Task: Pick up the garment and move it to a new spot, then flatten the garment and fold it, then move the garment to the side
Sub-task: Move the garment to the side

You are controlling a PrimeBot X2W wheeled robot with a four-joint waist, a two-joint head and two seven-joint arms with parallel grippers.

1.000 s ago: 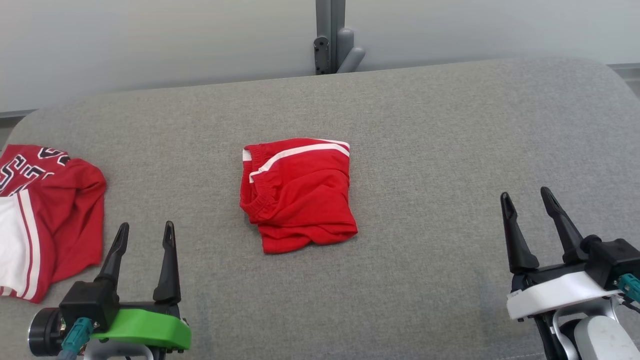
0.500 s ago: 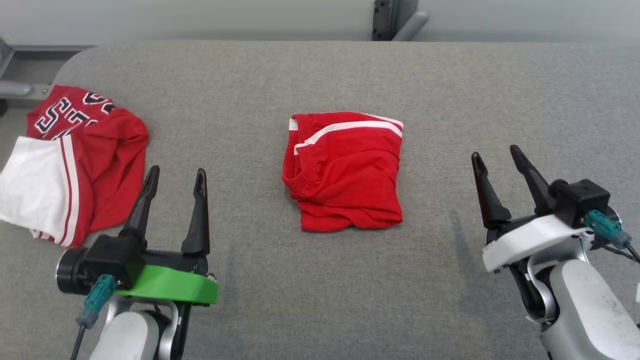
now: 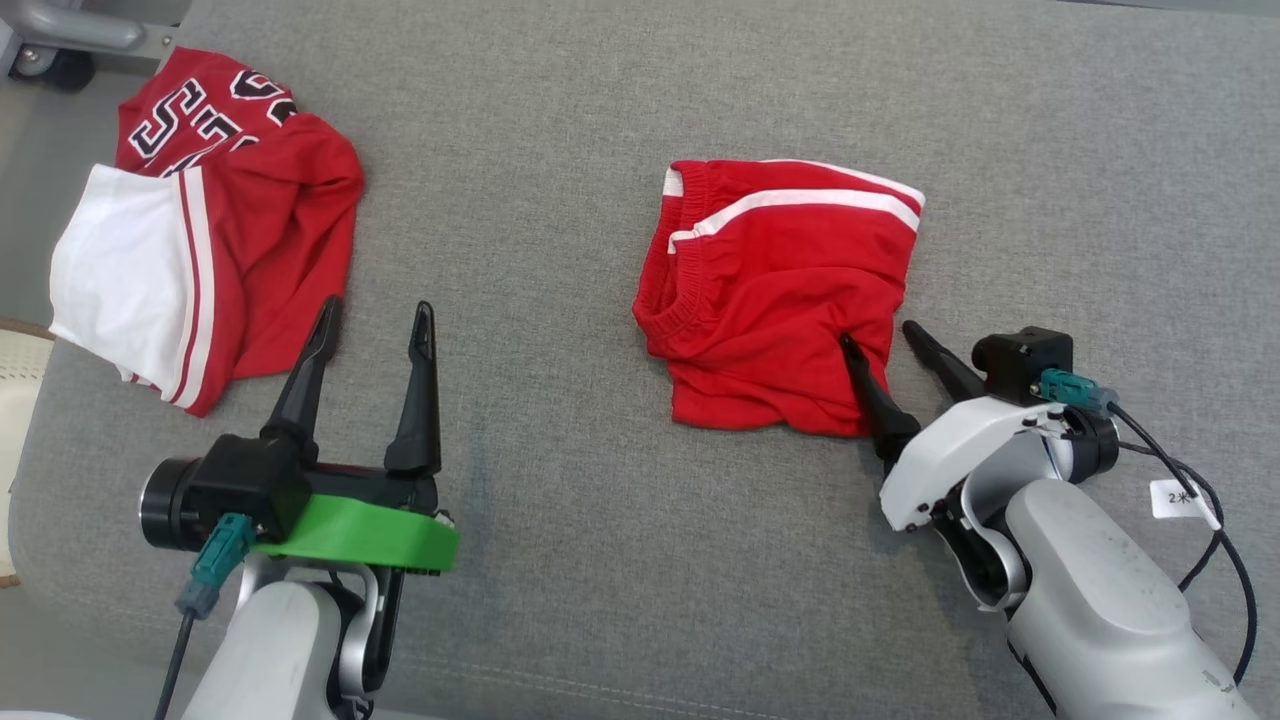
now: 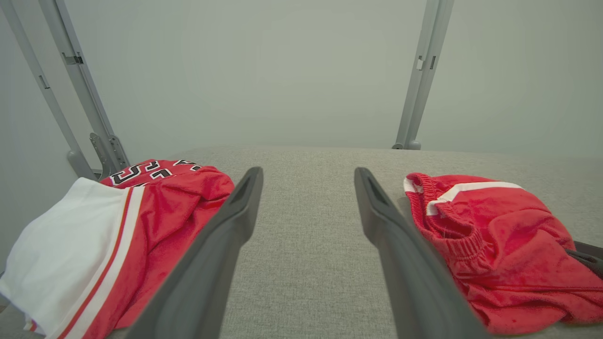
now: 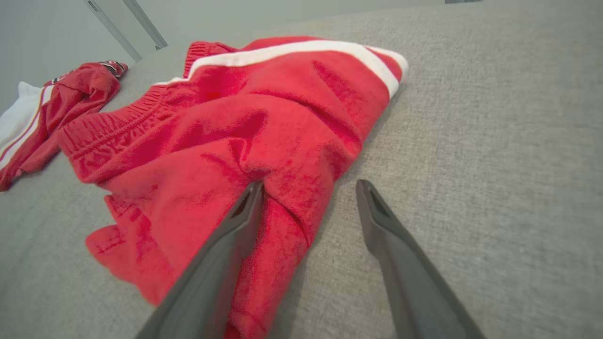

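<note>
The red shorts (image 3: 780,300) lie in a squarish bundle right of centre in the head view, on the grey pad (image 3: 560,560). The right gripper (image 3: 878,333) is at their lower right edge with its jaws spread and nothing held. One finger lies on the cloth and presses into a crease, while the other is over bare pad just beside the hem. The left gripper (image 3: 378,304), at the lower left, is also spread and holds nothing. It points up the frame between the shorts and a crumpled jersey (image 3: 220,230) at the upper left.

To me this is the reach for a pick-up. With the shorts already bundled up, I'd guess it is for the carry to the side, though it could as well be for the first lift.

Next the jaws need to close on that edge, deep enough to catch every layer so the bundle doesn't fall open.

I can't tell how many layers sit under the finger, or whether its tip touches the pad beneath. The pad's far edge is cut off at the top.
</note>
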